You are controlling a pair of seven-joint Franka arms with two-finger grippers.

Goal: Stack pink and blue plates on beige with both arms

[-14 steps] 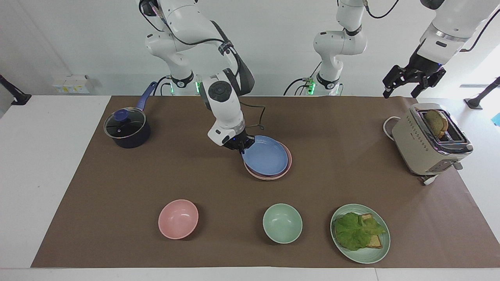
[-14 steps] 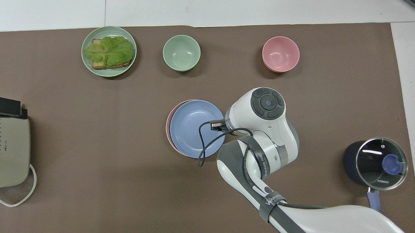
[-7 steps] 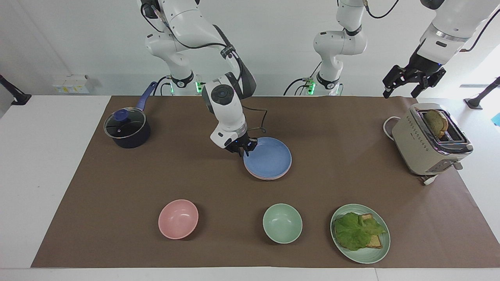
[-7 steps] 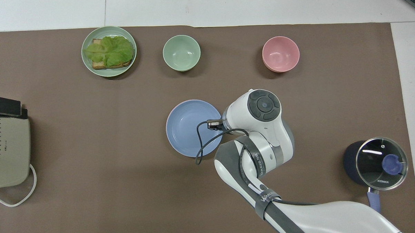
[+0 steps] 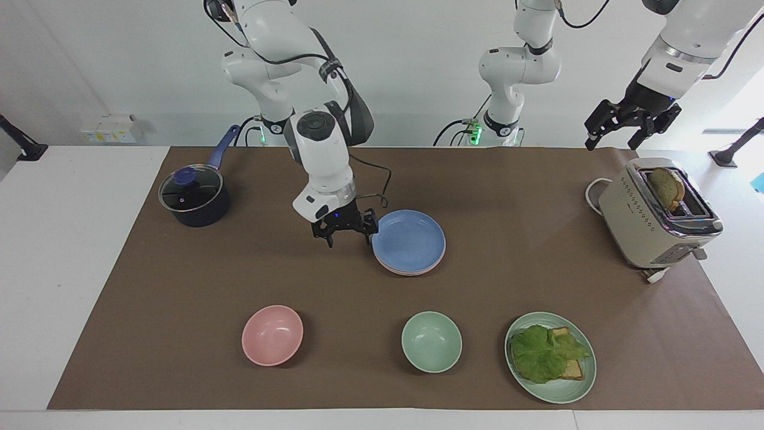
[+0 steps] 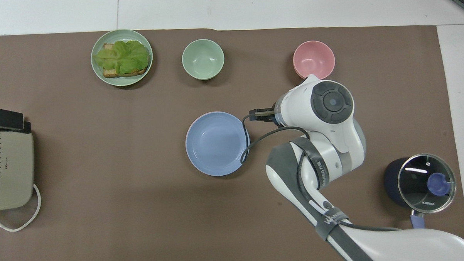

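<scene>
Jaws of right gripper [image 5: 347,234] spread beside blue plate [image 5: 409,239] — lower plates mostly hidden.

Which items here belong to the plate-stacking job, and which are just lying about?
Job: blue plate on top of the stack; pink plate edge beneath; right gripper open beside them.
Lying about: pot, toaster, pink bowl, green bowl, sandwich plate.

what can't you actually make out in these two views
- Lower plates: in the overhead view the blue plate covers them wholly. The facing view shows only a pale rim sliver, so pink and beige can't be told apart.
- Right claw: partly hidden under its own wrist in the overhead view.
- Left claw: partly outside the overhead view.
- Toaster: cut by the overhead view's edge.
</scene>
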